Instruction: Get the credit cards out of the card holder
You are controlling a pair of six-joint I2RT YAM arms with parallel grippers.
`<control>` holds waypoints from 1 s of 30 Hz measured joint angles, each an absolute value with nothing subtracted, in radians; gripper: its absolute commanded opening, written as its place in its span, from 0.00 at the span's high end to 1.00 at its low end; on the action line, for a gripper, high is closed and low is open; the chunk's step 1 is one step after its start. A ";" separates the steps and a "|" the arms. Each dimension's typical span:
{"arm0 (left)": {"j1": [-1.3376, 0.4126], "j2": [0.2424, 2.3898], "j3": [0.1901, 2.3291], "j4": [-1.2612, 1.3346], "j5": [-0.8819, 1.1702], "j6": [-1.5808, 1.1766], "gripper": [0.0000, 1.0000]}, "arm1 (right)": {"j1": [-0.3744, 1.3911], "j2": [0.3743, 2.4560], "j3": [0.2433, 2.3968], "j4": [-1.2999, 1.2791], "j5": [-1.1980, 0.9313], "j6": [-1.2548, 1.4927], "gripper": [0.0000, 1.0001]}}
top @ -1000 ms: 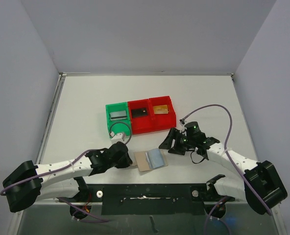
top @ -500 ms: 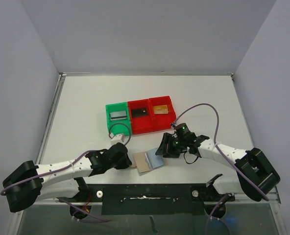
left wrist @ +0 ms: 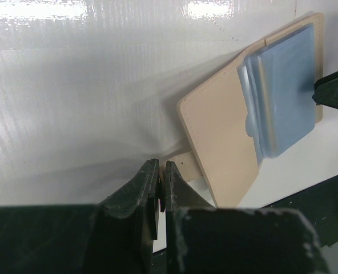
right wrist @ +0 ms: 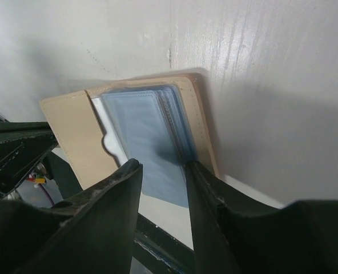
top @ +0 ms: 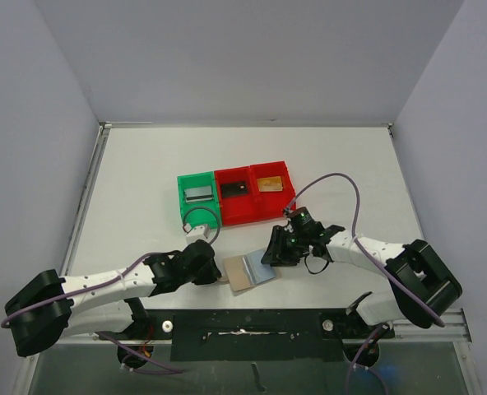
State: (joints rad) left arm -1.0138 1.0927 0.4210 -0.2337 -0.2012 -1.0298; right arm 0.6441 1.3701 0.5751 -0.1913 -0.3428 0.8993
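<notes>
White table (top: 145, 164) | left tool (left wrist: 162, 174): clamped on card holder (left wrist: 214, 142) tab (left wrist: 184, 161) | right tool (right wrist: 162, 168): half-open, astride its blue pockets (right wrist: 137, 123)

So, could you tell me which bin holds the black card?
The left red bin, in the middle: its black card lies between the silver-grey card in the green bin and the gold card in the right red bin.

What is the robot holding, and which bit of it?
The left gripper pinches the wallet by its little tab. The right gripper is open over the blue pockets, holding nothing that I can see.
</notes>
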 measured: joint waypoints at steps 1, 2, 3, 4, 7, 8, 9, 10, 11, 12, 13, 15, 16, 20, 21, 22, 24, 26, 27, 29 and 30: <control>-1.014 1.094 0.421 -0.234 -0.201 -1.029 1.00 | 0.645 1.377 0.577 -0.191 -0.344 0.898 0.66; -1.014 1.096 0.421 -0.233 -0.199 -1.029 1.00 | 0.647 1.383 0.582 -0.192 -0.345 0.897 0.68; -1.014 1.098 0.421 -0.233 -0.197 -1.029 1.00 | 0.650 1.387 0.585 -0.191 -0.345 0.894 0.70; -1.014 1.100 0.421 -0.234 -0.197 -1.028 1.00 | 0.652 1.388 0.587 -0.189 -0.347 0.893 0.72; -1.014 1.112 0.422 -0.233 -0.194 -1.027 1.00 | 0.662 1.388 0.592 -0.187 -0.353 0.889 0.76; -1.014 1.117 0.422 -0.233 -0.194 -1.025 1.00 | 0.663 1.388 0.594 -0.188 -0.354 0.887 0.77; -1.014 1.121 0.422 -0.233 -0.193 -1.024 1.00 | 0.663 1.388 0.597 -0.188 -0.357 0.886 0.77; -1.013 1.128 0.424 -0.233 -0.191 -1.020 1.00 | 0.663 1.388 0.601 -0.188 -0.359 0.884 0.78; -1.013 1.133 0.425 -0.233 -0.189 -1.017 1.00 | 0.663 1.388 0.604 -0.187 -0.360 0.882 0.78; -1.014 1.139 0.428 -0.233 -0.187 -1.015 1.00 | 0.663 1.388 0.607 -0.187 -0.361 0.880 0.80; -1.014 1.143 0.430 -0.233 -0.186 -1.013 1.00 | 0.663 1.388 0.608 -0.186 -0.363 0.879 0.81; -1.014 1.148 0.435 -0.233 -0.183 -1.010 1.00 | 0.664 1.388 0.609 -0.186 -0.369 0.875 0.82; -1.014 1.149 0.437 -0.233 -0.183 -1.010 1.00 | 0.665 1.388 0.609 -0.186 -0.371 0.873 0.83; -1.014 1.149 0.441 -0.233 -0.183 -1.009 1.00 | 0.674 1.388 0.619 -0.187 -0.379 0.868 0.84; -1.014 1.149 0.441 -0.233 -0.183 -1.009 1.00 | 0.675 1.388 0.622 -0.188 -0.381 0.868 0.85; -1.013 1.149 0.441 -0.233 -0.183 -1.009 1.00 | 0.675 1.388 0.623 -0.188 -0.382 0.867 0.86; -1.014 1.149 0.443 -0.233 -0.183 -1.009 1.00 | 0.676 1.388 0.625 -0.191 -0.382 0.865 0.88; -1.014 1.149 0.445 -0.233 -0.184 -1.009 1.00 | 0.676 1.388 0.630 -0.201 -0.381 0.861 0.88; -1.013 1.149 0.445 -0.234 -0.184 -1.009 1.00 | 0.676 1.388 0.634 -0.210 -0.381 0.857 0.88; -1.014 1.149 0.446 -0.235 -0.187 -1.008 1.00 | 0.676 1.388 0.638 -0.214 -0.382 0.851 0.87; -1.013 1.149 0.446 -0.236 -0.187 -1.008 1.00 | 0.677 1.388 0.640 -0.215 -0.385 0.848 0.86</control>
